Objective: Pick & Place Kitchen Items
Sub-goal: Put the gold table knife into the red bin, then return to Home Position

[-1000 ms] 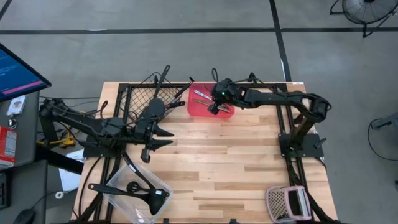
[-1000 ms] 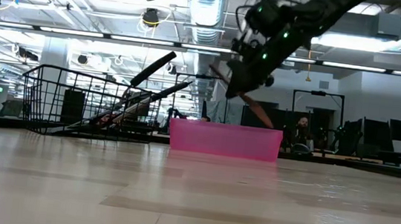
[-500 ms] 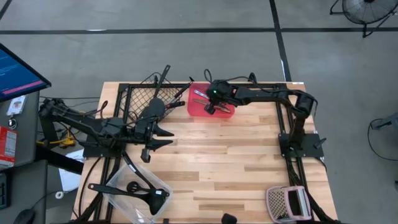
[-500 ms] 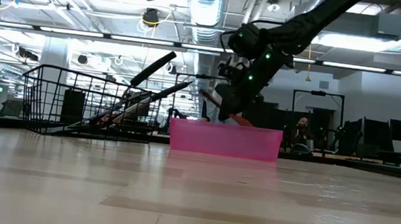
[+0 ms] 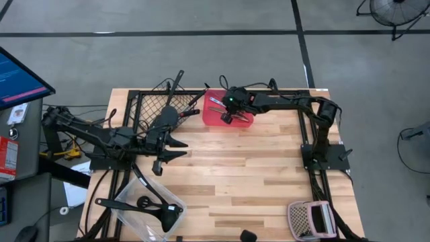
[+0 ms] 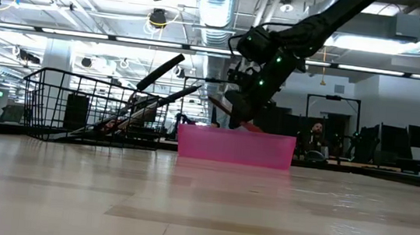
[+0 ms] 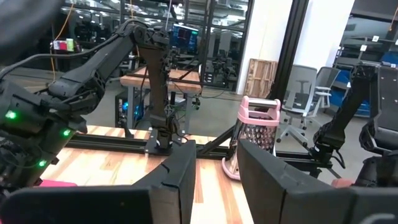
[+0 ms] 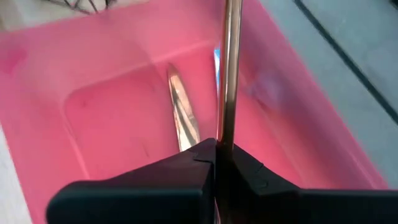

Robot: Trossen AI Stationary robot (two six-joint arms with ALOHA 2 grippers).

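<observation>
At the table's far middle stands the red tray (image 5: 245,122), and my right gripper (image 5: 229,115) reaches down into it from the right, just starting to open on a slim copper stick (image 8: 229,62). In the low view this gripper (image 6: 241,114) sits just above the tray's front wall (image 6: 234,147). A silver piece (image 8: 181,115) lies flat on the tray's floor. My left gripper (image 5: 180,146) hovers open at the table's left with nothing between its fingers (image 7: 180,183). Black utensils stick out of the black wire basket (image 5: 160,104). My right gripper pinches the copper stick (image 8: 222,138) between its two fingertips. The fingers slant down from the table's right side. The stick runs on past the fingertips over the tray's floor; its part behind the fingers is hidden. I cannot tell if it touches the tray.
A clear tub (image 5: 149,208) with black utensils stands at the near left corner. A pinkish mesh item with a white part (image 5: 310,219) stands at the near right. Bare wood lies between them in the table's middle.
My right gripper has gone down and toward the table's left, tipping more steeply, and has carried the copper stick from above the red tray into it. It has kept still for the last half second. It is just starting to open on the stick.
</observation>
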